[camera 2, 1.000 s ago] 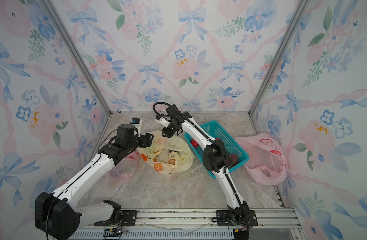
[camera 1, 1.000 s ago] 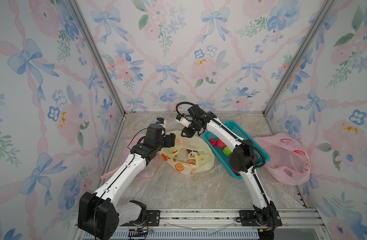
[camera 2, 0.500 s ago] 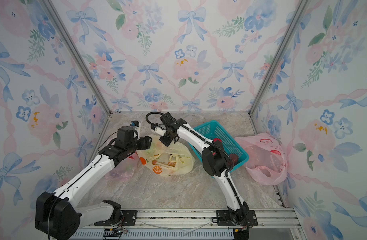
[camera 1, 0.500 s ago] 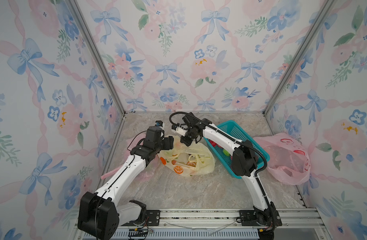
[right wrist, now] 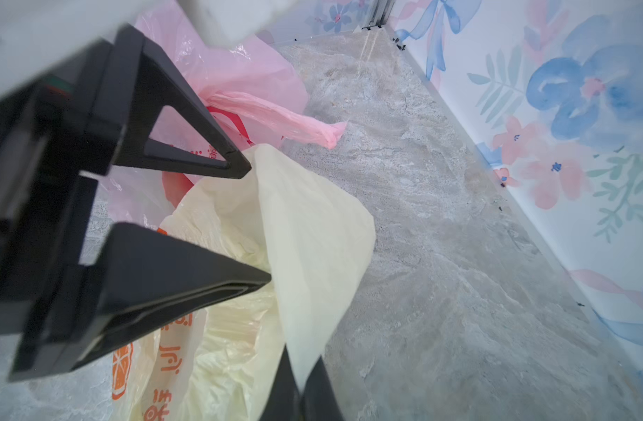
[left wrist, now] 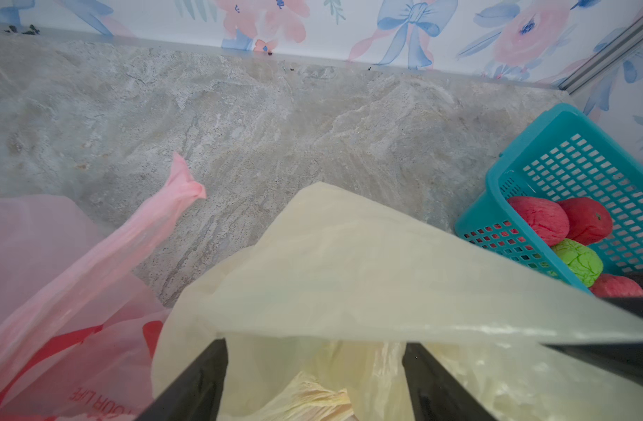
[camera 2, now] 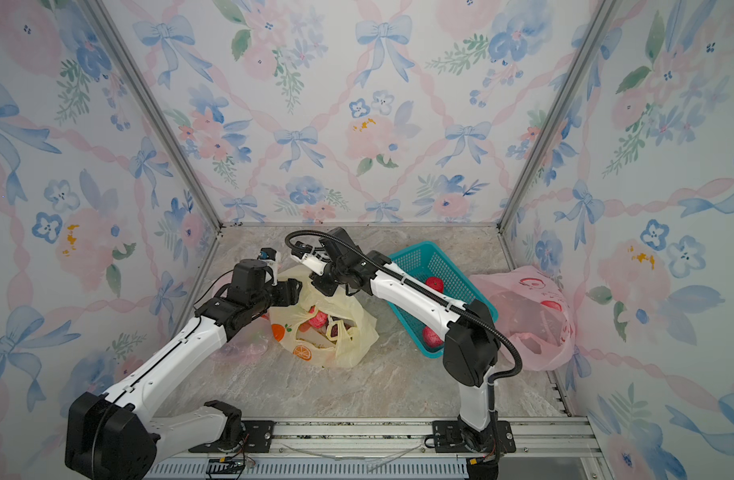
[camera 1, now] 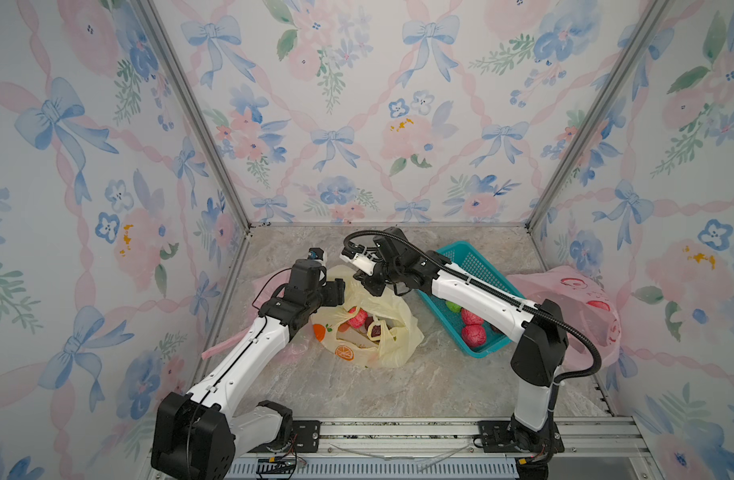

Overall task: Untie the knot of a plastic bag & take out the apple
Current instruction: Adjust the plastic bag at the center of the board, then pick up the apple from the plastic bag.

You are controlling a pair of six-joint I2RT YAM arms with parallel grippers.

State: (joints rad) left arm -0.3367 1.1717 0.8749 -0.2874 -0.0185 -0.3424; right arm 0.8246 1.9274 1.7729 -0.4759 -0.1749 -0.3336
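A pale yellow plastic bag point(camera 1: 392, 351) point(camera 2: 353, 338) with orange fruit prints lies mid-table, its mouth gaping upward. I cannot make out a tied knot. Inside shows a red round fruit point(camera 1: 357, 318) point(camera 2: 317, 320), the apple as far as I can tell, next to a dark one. My right gripper point(camera 1: 367, 286) point(camera 2: 321, 289) point(right wrist: 301, 386) is shut on the bag's far rim, a yellow flap point(right wrist: 312, 237) rising from between its fingers. My left gripper point(camera 1: 336, 291) point(camera 2: 292, 293) point(left wrist: 314, 344) stands open at the bag's left rim, yellow plastic point(left wrist: 349, 262) lying across its fingers.
A teal basket point(camera 1: 473, 266) point(left wrist: 567, 153) with red and green fruits sits right of the bag, under my right arm. A pink bag point(camera 1: 573, 307) lies at the right wall. Another pink bag point(left wrist: 57, 291) point(right wrist: 240, 73) lies under my left arm. The walls stand close.
My right gripper has come down to the bag's far rim and shut on it. The left gripper has stayed open beside the bag.
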